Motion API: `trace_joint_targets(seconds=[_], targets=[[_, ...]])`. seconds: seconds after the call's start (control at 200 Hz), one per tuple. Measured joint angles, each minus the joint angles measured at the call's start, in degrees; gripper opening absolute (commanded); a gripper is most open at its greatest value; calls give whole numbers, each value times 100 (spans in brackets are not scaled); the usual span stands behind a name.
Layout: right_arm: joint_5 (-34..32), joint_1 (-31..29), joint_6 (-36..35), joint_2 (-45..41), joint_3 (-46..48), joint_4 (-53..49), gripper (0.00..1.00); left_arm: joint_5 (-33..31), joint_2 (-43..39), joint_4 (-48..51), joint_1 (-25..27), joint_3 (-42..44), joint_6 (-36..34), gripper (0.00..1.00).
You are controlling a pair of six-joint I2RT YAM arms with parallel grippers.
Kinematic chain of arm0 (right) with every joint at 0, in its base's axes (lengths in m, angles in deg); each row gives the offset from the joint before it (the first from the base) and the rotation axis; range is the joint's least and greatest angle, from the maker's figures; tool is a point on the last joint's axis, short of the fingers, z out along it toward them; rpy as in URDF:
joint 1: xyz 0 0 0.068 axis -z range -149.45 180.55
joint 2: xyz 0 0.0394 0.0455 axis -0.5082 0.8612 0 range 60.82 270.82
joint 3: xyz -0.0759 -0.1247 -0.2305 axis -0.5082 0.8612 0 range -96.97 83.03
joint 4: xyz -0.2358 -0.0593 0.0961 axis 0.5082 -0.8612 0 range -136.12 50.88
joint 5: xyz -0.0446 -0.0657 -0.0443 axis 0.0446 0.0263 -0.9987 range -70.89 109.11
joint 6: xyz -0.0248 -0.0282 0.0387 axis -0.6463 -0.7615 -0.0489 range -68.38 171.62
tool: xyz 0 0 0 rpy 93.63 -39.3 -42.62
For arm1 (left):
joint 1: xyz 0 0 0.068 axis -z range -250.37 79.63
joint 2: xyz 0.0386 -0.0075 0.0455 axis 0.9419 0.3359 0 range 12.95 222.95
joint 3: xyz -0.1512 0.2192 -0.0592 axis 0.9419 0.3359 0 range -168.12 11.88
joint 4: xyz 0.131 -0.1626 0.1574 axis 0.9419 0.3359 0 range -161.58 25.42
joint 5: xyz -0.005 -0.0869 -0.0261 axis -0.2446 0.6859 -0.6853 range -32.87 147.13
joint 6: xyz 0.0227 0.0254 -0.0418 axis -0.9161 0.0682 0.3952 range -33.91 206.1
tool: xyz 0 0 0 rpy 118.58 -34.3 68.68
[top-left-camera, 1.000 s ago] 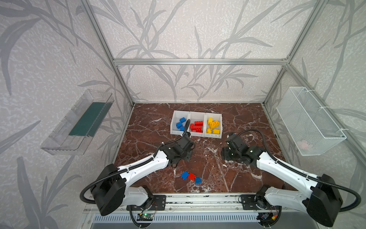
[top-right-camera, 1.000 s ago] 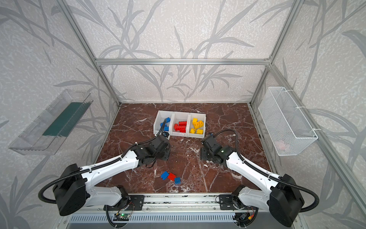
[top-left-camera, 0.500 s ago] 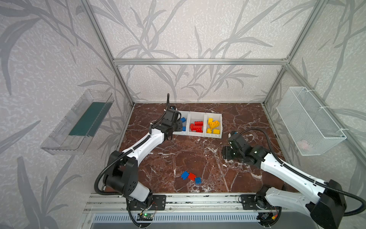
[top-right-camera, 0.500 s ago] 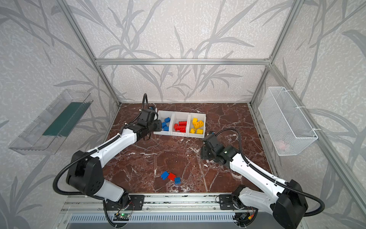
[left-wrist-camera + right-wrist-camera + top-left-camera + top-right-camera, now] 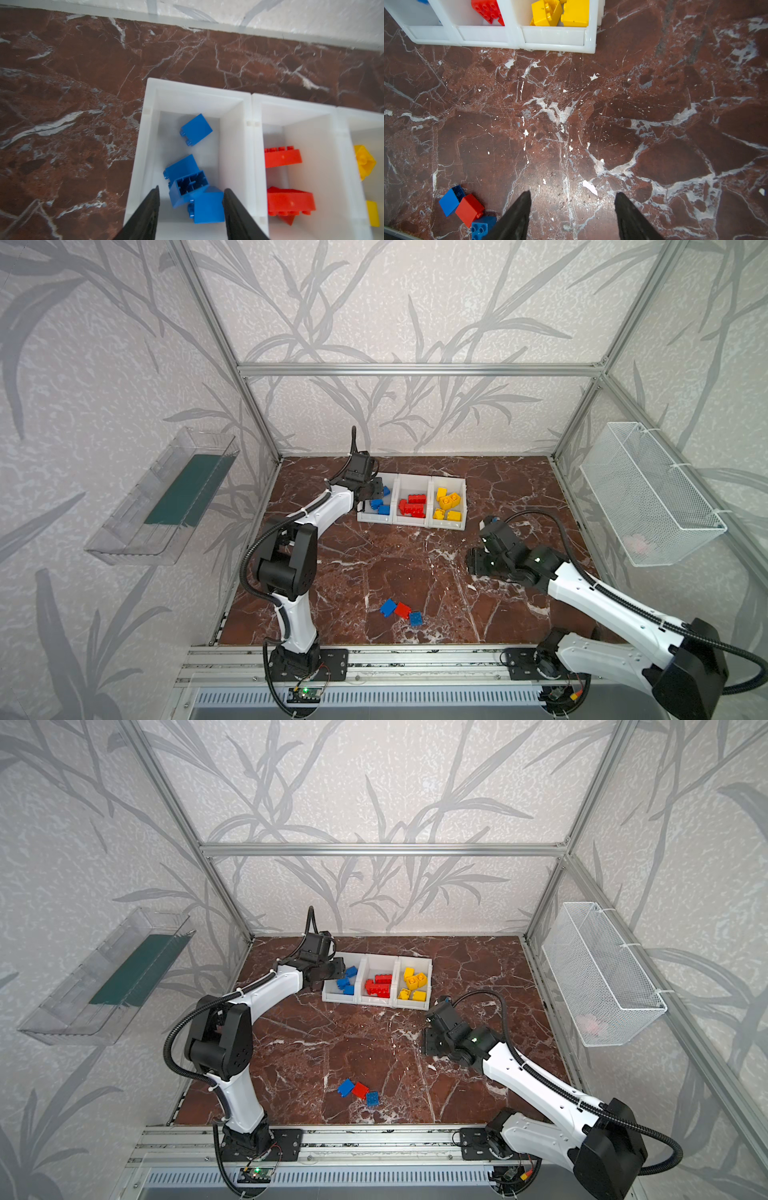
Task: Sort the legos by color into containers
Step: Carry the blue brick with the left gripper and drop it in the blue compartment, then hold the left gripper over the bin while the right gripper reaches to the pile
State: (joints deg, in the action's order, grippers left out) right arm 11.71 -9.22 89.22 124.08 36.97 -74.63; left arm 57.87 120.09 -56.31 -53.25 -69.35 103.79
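While three legos lie unsorted, step in hand: the drop into the blue bin looks finished to me. I judge the next move is a pickup from the loose cluster, and it calls for lining my jaws across one brick's flat sides without shoving its neighbours.
loose legos (image 5: pixel 402 610): nearest the front rail, three chunky plastic bricks touch one another on the marble: a blue brick on its side (image 5: pixel 449 201), a red brick (image 5: pixel 469 209) and a studs-up blue brick (image 5: pixel 481 227).
right gripper (image 5: pixel 573 194): my jaws are spread with nothing between them. I hover over bare stone, and the cluster lies near but off to one side of my fingertips.
marble tabletop (image 5: pixel 654 104): hard, glossy, red-brown with white veins. I expect smooth bricks to skid on it if nudged.
containers (image 5: pixel 409 521): farther back stand three white, smooth-walled, open-top plastic bins joined in a row.
yellow bin (image 5: pixel 552 35): it holds yellow bricks (image 5: pixel 575 12) only, blocky and studded.
red bin (image 5: pixel 270 116): it holds red bricks (image 5: pixel 282 156) only, some of them longer.
blue bin (image 5: pixel 145 145): four blue bricks lie in it. A tilted blue brick (image 5: pixel 187 194) shows its hollow underside and leans on the others.
left gripper (image 5: pixel 191 188): released, my jaws stand apart over the blue bin and grasp nothing.
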Motion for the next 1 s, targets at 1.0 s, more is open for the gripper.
trace_joint_targets(seconds=[1.0], targets=[[820,-1513,-1582,2159,-1436,-219,66,706,-2396,-684,155,2524,656,63]])
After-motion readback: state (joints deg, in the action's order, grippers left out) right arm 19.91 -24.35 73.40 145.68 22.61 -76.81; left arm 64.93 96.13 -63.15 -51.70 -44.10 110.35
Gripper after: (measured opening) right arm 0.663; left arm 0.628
